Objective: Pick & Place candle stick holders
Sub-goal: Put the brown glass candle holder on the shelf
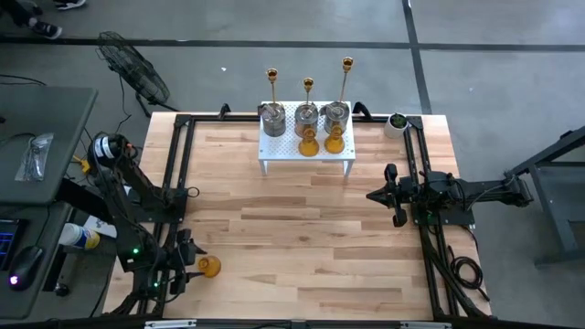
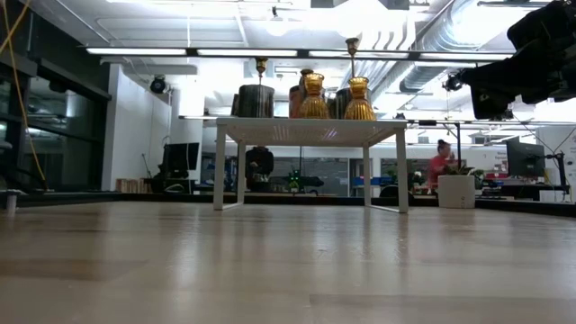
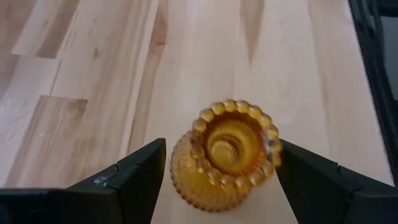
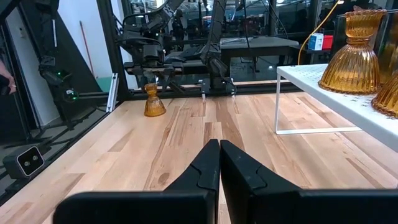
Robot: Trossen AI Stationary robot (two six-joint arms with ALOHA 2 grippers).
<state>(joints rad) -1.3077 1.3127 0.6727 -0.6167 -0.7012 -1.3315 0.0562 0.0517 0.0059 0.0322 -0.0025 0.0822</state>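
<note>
One amber glass holder (image 3: pixel 224 155) stands upright on the wood table near the near left corner (image 1: pixel 209 266). My left gripper (image 3: pixel 221 177) is open over it, one finger on each side of its beaded top. Two more amber holders (image 1: pixel 308 142), three silver jar-like ones (image 1: pixel 306 116) and three tall gold sticks (image 1: pixel 308 84) stand on a white stand (image 1: pixel 274 153) at the far middle. My right gripper (image 4: pixel 219 163) is shut and empty above the table's right side (image 1: pixel 373 195). My left gripper's fingers come from above and flank the amber holder, which stands on its base on the table. One finger (image 3: pixel 292 168) is right at the beaded rim (image 3: pixel 273 146); I cannot tell whether it touches. The other finger (image 3: pixel 146 168) stands clear of the rim.
A small green plant in a white pot (image 1: pixel 398 122) stands at the far right. Black rails (image 1: pixel 178 183) run along the table's left and right sides. Bare wood lies between the stand and the near edge. A person shows far off in the room (image 2: pixel 441 162).
</note>
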